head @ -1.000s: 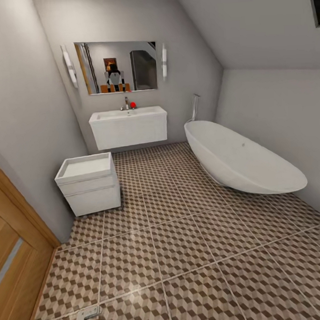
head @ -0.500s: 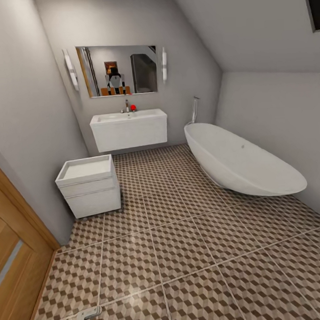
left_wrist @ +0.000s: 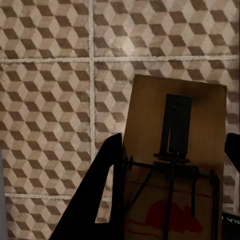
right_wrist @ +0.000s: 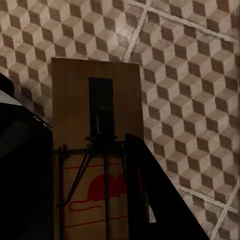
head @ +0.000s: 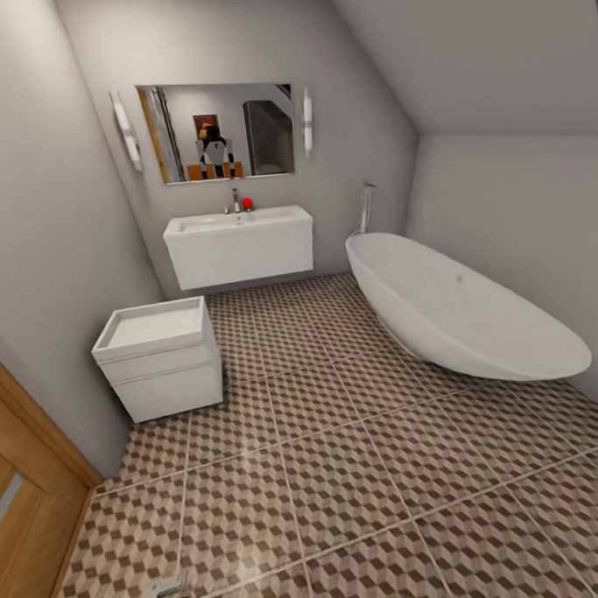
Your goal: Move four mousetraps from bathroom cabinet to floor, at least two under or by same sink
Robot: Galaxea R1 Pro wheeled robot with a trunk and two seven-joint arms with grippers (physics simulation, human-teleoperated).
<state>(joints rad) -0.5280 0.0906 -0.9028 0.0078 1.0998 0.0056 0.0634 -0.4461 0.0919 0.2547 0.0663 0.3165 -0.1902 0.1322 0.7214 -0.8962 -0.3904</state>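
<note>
Currently a mousetrap (left_wrist: 172, 165) is gripped in the left gripper (left_wrist: 170, 200), its wooden board clamped between the two dark fingers (left_wrist: 97, 200), with the patterned bathroom floor (left_wrist: 50, 100) seen beyond it. A second mousetrap (right_wrist: 95, 150) is gripped likewise in the right gripper (right_wrist: 85, 200), one black finger (right_wrist: 155, 200) pressed against its edge, above the same tiled floor (right_wrist: 190, 75). On each board a dark metal bar and spring are carried, and a red mouse print is seen near the held end.

From the head view, the sink (head: 239, 243) is hung on the far wall, with a small faucet (head: 235, 200) and a red object (head: 247, 203) on its top. Directly above the sink a mirror (head: 224, 130) is mounted, flanked by two wall lights (head: 307, 119). Nearer than the sink and to its left, against the side wall, a small white cube unit (head: 159, 357) is set on the floor (head: 343, 472). To the right of the sink an oval white bathtub (head: 462, 312) is placed along the sloped wall, with a standing tap (head: 365, 206) between the two. Well apart from the sink, at the near left edge, an orange-brown wooden panel (head: 30, 515) is seen. A small grey part of the robot (head: 161, 593) is visible at the bottom edge.
</note>
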